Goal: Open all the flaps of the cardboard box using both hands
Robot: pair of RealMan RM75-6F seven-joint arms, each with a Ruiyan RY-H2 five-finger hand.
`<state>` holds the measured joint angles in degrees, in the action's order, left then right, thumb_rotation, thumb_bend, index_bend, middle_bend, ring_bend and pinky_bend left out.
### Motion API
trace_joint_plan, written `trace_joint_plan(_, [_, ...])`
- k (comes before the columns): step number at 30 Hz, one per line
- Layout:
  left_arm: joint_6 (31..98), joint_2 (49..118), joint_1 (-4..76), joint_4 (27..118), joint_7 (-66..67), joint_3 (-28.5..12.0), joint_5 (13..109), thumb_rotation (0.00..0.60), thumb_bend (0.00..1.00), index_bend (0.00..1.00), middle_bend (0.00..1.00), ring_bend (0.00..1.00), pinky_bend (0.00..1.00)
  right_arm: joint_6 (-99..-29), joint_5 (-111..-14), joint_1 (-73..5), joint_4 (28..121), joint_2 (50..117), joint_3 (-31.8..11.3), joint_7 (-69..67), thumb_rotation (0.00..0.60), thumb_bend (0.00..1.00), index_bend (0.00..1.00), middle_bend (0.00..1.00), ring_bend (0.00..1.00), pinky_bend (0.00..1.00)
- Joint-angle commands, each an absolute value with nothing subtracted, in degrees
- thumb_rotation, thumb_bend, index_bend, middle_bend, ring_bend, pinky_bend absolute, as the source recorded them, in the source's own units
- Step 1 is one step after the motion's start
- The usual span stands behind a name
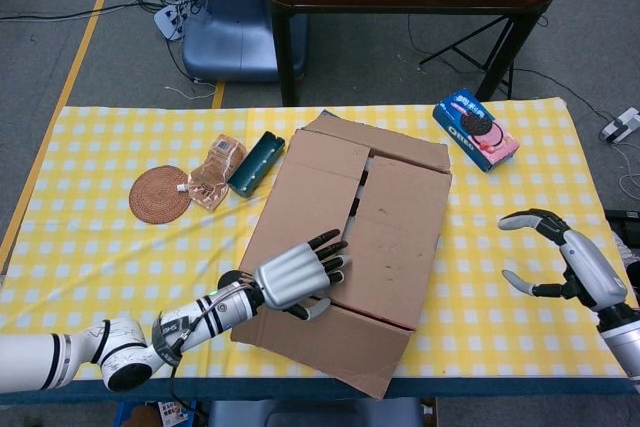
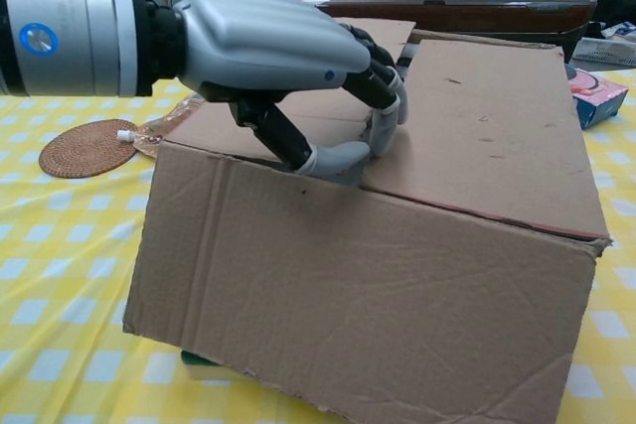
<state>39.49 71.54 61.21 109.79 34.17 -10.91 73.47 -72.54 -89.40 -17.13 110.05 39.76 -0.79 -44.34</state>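
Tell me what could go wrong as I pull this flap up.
1. The left robot hand pinches only the flap's edge at the seam of the box; it may slip off.
2. The right robot hand hangs clear, so the unbraced box could lift or slide toward the table edge.

Brown cardboard box (image 1: 350,237), yellow-checked tablecloth (image 1: 90,237), seemingly dark-teal case (image 1: 256,162)

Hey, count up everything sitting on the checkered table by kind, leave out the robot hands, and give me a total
Cardboard box: 1
Cookie package: 1
Round woven coaster: 1
Clear plastic packet: 1
Dark green case: 1
Total: 5
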Motion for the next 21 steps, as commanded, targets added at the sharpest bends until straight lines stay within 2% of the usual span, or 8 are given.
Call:
trace_joint_plan(1, [40.08, 71.84, 61.77, 109.56, 35.47, -10.22, 72.97, 0.211, 0.54, 0.42, 0.19, 0.07, 0.0, -72.56, -89.48, -16.92, 110.11, 39.67, -0.85, -44.45, 0.6, 0.22, 0.29, 0.25, 0.16, 0.08])
trace_joint_plan(13, [42.88, 70.82, 62.13, 109.91, 37.65, -8.33, 72.92, 0.186, 0.54, 0.5, 0.19, 0.07, 0.0, -72.43, -89.76, -16.16, 110.24, 39.58, -1.29, -44.96, 0.6, 0.22, 0.29, 0.25, 0.16, 0.08])
trace_joint_plan(21, [46.0, 69.58, 61.2, 111.36, 36.98, -8.32, 73.44, 0.185, 0.54, 0.5, 0.19, 0.07, 0.0, -72.88, -90.09, -15.57, 110.74, 39.35, -1.52, -44.66, 0.6, 0.21, 0.29, 0.25, 0.16, 0.08])
